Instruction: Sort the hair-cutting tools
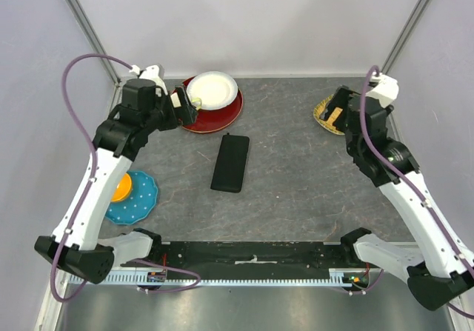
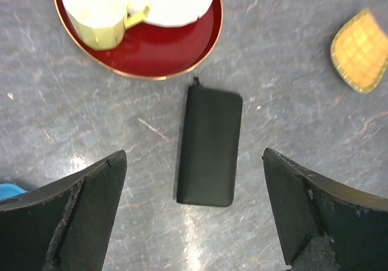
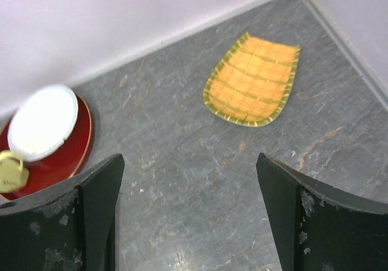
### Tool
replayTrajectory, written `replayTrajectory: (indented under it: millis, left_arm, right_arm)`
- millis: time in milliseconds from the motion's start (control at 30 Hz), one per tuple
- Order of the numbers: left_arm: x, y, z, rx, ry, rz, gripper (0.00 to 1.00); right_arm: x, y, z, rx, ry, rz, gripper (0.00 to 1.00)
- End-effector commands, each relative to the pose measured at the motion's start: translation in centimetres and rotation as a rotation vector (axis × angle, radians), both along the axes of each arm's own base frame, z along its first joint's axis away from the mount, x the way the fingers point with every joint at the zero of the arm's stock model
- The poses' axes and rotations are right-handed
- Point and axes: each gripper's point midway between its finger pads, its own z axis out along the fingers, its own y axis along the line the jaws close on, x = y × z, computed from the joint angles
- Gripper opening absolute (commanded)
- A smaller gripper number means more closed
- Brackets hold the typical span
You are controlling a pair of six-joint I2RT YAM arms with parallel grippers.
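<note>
Top external view: a closed black case [image 1: 230,163] lies near the middle of the grey table [image 1: 304,183], its long side running toward the far edge. Near the far left corner a red tray [image 1: 231,113] carries a white plate [image 1: 212,89] and a yellow cup [image 2: 100,25]. The left gripper [image 1: 187,109] hovers just beside that tray, fingers wide apart and holding nothing. The right gripper [image 3: 189,162] hangs near the far right corner, over bare table short of a woven yellow tray [image 3: 253,82], fingers likewise spread and empty. A blue plate [image 1: 142,204] sits by the left edge. Where the hair-cutting tools are, I cannot tell.
</note>
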Motion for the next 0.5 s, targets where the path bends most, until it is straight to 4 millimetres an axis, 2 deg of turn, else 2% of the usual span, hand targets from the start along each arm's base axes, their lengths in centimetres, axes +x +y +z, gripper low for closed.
replayTrajectory:
  millis: [0,200,467]
  left_arm:
    - [-0.8,1.3,4.5,-0.008,-0.115,0.048,1.0]
    - [-1.5,2.1,8.4,0.003,-0.215,0.044,1.0]
    - [-2.0,2.6,10.5,0.004,-0.272,0.053,1.0]
  right_arm:
    - [-1.5,-2.6,4.7,0.027,-0.107,-0.115,0.98]
    - [-2.8,-3.5,8.8,0.042,-0.194,-0.116,0.98]
    - [-3.1,-3.3,9.5,0.071,-0.216,-0.105,0.98]
